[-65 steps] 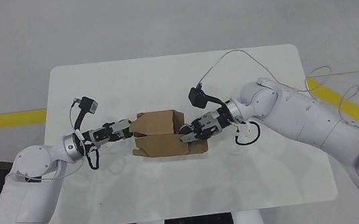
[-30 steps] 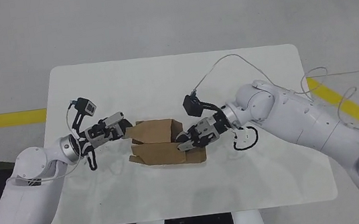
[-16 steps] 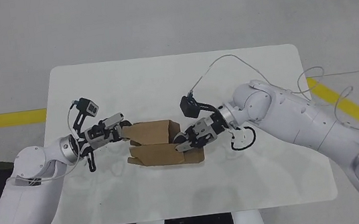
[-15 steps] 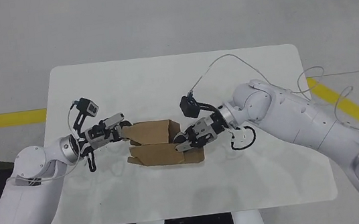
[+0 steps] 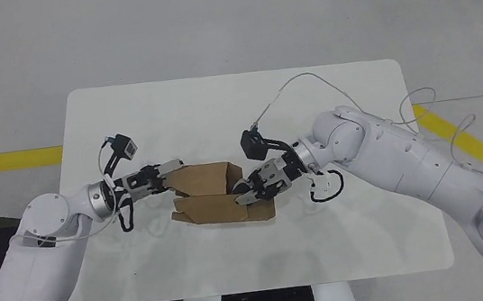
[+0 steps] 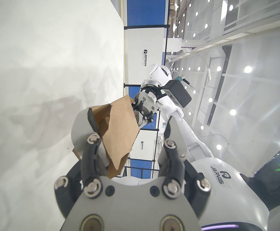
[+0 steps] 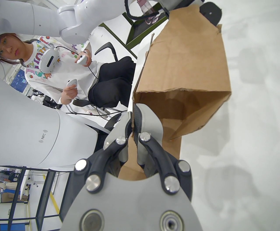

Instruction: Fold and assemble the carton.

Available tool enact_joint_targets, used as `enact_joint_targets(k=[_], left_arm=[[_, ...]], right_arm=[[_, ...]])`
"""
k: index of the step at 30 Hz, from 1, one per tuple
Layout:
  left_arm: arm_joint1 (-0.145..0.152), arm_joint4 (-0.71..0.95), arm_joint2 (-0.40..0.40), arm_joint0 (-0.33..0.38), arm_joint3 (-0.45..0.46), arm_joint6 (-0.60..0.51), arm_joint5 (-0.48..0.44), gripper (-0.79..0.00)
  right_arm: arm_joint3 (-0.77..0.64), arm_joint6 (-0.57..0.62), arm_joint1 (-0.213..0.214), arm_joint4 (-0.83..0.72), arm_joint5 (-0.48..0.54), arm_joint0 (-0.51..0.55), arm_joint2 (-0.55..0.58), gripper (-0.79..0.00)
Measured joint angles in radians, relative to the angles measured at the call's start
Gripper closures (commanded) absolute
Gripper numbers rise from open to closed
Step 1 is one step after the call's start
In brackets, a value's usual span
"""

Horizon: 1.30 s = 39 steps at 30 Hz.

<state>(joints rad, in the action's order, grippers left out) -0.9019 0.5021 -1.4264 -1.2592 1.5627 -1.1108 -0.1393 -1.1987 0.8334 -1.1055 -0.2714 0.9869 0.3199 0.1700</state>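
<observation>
A brown cardboard carton is held up on its side over the middle of the white table, both ends unsealed, a flap at its near side. My right gripper is at its right end, shut on the edge of the carton wall; the open mouth of the carton lies just past the fingers. My left gripper is at the carton's left end, open. An end flap stands between its fingers, close against one black fingertip.
The table has bare room all round the carton, most of it behind. Its front edge runs close to the robot. A thin cable loops above the right arm.
The right gripper has drawn the carton a little leftward and toward the front edge. The left gripper has shifted slightly closer in at the left end flap.
</observation>
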Motion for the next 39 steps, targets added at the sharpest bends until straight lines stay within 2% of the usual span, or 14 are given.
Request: enact_joint_targets(k=[8, 13, 14, 16, 20, 21, 22, 27, 34, 35, 36, 37, 38, 39], left_arm=[[0.001, -0.035, 0.011, 0.001, -0.012, -0.012, 0.016, -0.280], [0.002, -0.051, 0.014, -0.001, -0.008, -0.019, 0.018, -0.068], [0.002, -0.052, 0.014, -0.001, -0.007, -0.021, 0.017, -0.046], [0.002, -0.054, 0.014, -0.003, -0.004, -0.024, 0.016, -0.028], [0.003, -0.051, 0.011, -0.005, 0.000, -0.026, 0.015, -0.043], [0.003, -0.048, 0.009, -0.005, 0.000, -0.027, 0.015, 0.000], [0.003, -0.043, 0.007, -0.004, 0.000, -0.026, 0.014, 0.000], [0.003, -0.046, -0.004, -0.002, 0.006, 0.000, -0.003, 0.000], [0.004, -0.097, -0.018, -0.009, 0.043, 0.031, -0.087, 0.000], [0.004, -0.103, -0.019, -0.011, 0.048, 0.034, -0.099, 0.000], [0.004, -0.108, -0.020, -0.013, 0.053, 0.038, -0.109, 0.000], [0.004, -0.113, -0.021, -0.016, 0.060, 0.045, -0.122, 0.000], [0.003, -0.114, -0.022, -0.018, 0.065, 0.051, -0.130, 0.000], [0.003, -0.113, -0.022, -0.020, 0.069, 0.057, -0.139, 0.000]], right_arm=[[-0.005, 0.006, 0.000, 0.003, -0.006, -0.002, 0.000, 0.000], [-0.009, 0.008, 0.002, 0.003, -0.008, -0.005, 0.000, 0.000], [-0.009, 0.008, 0.003, 0.003, -0.008, -0.005, 0.000, 0.000], [-0.010, 0.008, 0.004, 0.005, -0.008, -0.006, 0.000, 0.000], [-0.010, 0.009, 0.005, 0.006, -0.009, -0.007, 0.000, 0.000], [-0.010, 0.011, 0.005, 0.007, -0.011, -0.007, 0.000, -0.329], [-0.009, 0.014, 0.005, 0.007, -0.014, -0.008, 0.000, -0.785], [0.020, 0.021, 0.009, -0.060, -0.021, -0.003, 0.000, -0.785], [0.007, 0.025, 0.030, -0.383, -0.025, 0.031, 0.000, -0.785], [-0.006, 0.037, 0.033, -0.432, -0.037, 0.038, 0.000, -0.757], [-0.022, 0.053, 0.035, -0.483, -0.053, 0.044, 0.000, -0.674], [-0.041, 0.081, 0.038, -0.548, -0.081, 0.048, 0.000, -0.511], [-0.050, 0.105, 0.039, -0.590, -0.105, 0.050, 0.002, -0.403], [-0.052, 0.128, 0.039, -0.627, -0.128, 0.053, 0.005, -0.391]])
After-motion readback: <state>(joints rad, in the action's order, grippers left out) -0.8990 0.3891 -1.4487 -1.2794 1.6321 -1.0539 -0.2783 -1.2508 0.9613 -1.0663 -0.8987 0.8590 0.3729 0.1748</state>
